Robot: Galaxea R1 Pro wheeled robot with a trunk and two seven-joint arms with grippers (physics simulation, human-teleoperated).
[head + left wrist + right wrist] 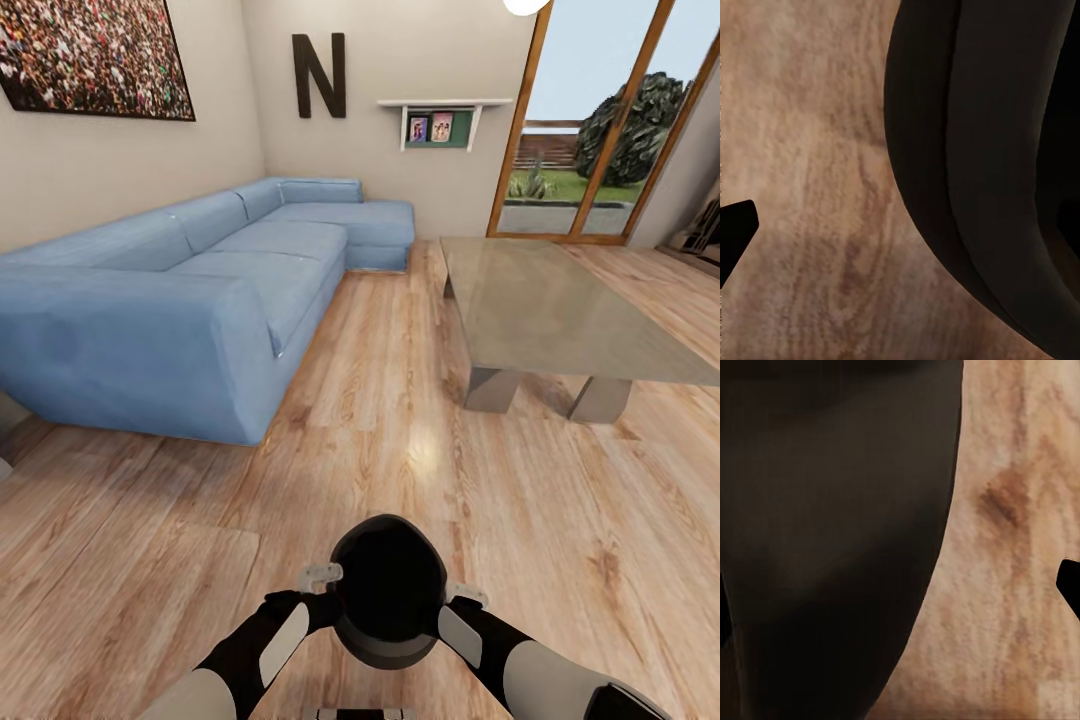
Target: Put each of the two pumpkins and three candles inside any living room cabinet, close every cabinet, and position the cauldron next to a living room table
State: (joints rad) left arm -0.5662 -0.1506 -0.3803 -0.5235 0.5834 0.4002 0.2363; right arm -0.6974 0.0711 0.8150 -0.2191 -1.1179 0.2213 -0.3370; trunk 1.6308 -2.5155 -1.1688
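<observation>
The black cauldron (388, 590) is between the left claw (318, 580) and right claw (462, 598), both open around its rim. The glass table (560, 310) is not yet reached.

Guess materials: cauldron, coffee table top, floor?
Cauldron: matte black, likely cast iron or dark plastic; no shine. Coffee table top: probably glass or polished stone, smooth grey-beige with faint reflection. Floor: wood planks or laminate, visible grain and glossy highlight.
</observation>
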